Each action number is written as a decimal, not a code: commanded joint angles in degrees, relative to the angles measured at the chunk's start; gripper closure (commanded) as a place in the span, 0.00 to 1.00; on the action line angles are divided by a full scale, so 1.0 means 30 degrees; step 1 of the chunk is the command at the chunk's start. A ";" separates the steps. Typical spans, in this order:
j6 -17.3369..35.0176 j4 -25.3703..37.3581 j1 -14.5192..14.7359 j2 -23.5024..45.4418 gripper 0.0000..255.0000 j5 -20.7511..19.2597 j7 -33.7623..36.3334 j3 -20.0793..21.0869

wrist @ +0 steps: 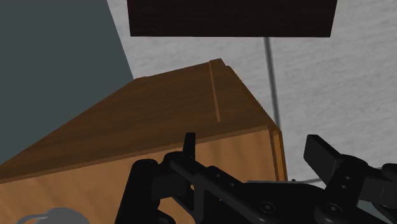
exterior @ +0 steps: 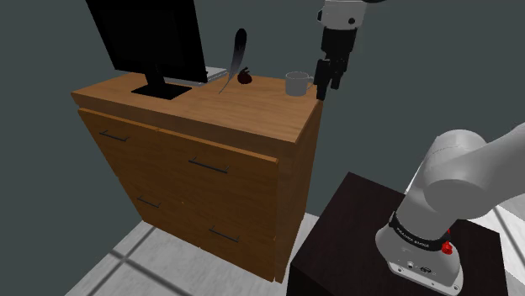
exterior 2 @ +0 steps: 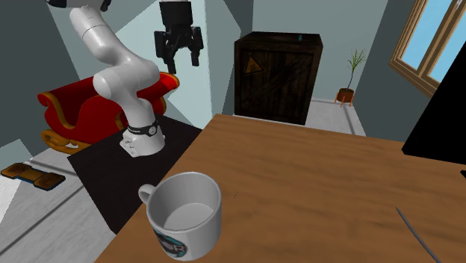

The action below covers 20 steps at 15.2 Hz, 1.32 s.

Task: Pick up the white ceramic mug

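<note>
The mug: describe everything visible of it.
The mug is white and glossy, with one loop handle and a round dark emblem low on its side. It stands upright and empty near a corner of the wooden dresser top, with its handle on the side of the stand. Only the top touches it. The gripper hangs apart from it, jaws open.

You're working in flat, even light, rather dim against the grey walls (exterior: pixel 421 76). The counter (exterior: pixel 252 108) top glows warm and its front darkens downward. Soft shading sits inside the mug (exterior 2: pixel 187 217), and the window (exterior 2: pixel 446 33) shows bright blue.
</note>
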 commanded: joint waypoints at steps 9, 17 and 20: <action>0.1824 0.3204 -0.0627 0.5375 0.00 -0.0952 -0.1982 -0.1902; 0.2559 0.7853 -0.1133 1.1091 0.00 -0.0823 -0.4038 -0.3526; 0.2503 1.0018 -0.1408 1.3350 0.00 -0.0491 -0.4847 -0.4027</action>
